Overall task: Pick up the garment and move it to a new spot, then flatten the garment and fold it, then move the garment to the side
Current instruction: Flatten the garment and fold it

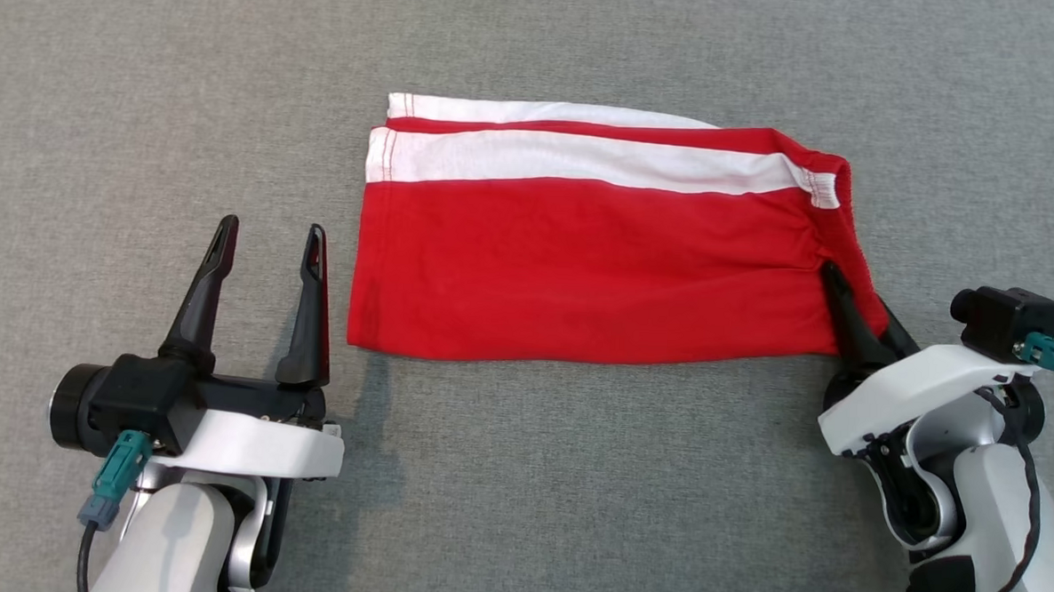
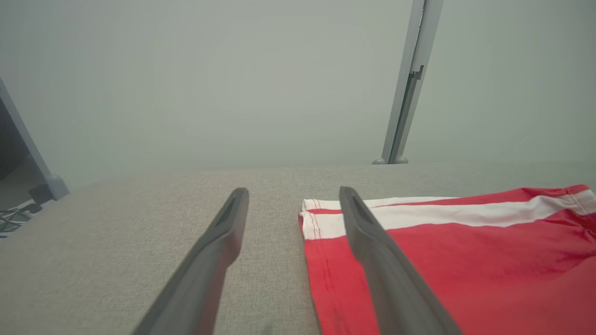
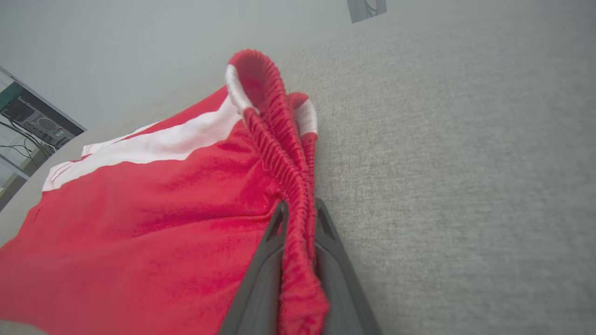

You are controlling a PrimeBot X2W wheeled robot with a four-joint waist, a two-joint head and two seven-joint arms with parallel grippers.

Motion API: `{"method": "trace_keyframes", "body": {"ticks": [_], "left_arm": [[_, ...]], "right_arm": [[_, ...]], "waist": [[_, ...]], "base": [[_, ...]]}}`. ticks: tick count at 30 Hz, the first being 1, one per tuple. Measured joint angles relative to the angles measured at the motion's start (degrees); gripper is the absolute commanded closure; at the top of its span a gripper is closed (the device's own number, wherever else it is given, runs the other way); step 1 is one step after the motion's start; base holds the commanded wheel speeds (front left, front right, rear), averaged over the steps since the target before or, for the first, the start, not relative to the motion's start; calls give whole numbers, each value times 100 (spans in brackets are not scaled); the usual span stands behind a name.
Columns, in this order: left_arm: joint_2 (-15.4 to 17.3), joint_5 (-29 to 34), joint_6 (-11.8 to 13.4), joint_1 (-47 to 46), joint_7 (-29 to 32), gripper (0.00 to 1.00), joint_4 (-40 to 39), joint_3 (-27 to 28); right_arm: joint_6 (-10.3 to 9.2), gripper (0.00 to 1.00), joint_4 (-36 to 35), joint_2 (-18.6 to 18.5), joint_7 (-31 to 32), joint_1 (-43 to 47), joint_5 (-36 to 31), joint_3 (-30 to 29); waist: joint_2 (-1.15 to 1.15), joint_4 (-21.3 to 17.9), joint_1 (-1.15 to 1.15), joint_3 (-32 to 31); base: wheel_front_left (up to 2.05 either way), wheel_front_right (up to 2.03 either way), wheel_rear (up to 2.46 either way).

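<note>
You're looking at a grey fabric surface [image 1: 518,491]; the folded red-and-white garment [image 1: 581,272] lies on its middle.

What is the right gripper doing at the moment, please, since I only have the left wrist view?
Observer: The right gripper is shut on the elastic waistband of the garment, at the corner nearest the robot.
Operator: Thank you. Is that waistband lying flat?
Observer: No. In the right wrist view it stands bunched on edge between the fingers, not flat on the table.
Operator: Is my left gripper touching the cloth?
Observer: No. The head view shows the left gripper beside the hem end, with a strip of bare table between them.
</note>
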Motion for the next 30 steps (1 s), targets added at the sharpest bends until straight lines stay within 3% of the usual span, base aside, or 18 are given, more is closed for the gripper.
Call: {"method": "trace_keyframes", "body": {"ticks": [14,23,30], "left_arm": [[121,42,-9,2,-2,0,-96,29],[114,51,-34,-37,1,0,-88,-82],[11,23,-59,-57,0,0,-33,-177]], "right_arm": [[-2,100,-1154,-200,467,878,858,-660],[-2,100,-2257,-68,1031,617,1148,188],[-1,100,-2128,66,1324,85,954,1022]], "waist": [[0,-432,0,-30],[0,-394,0,-125],[0,-93,0,-156]], "base": [[0,0,0],[0,0,0],[0,0,0]]}}
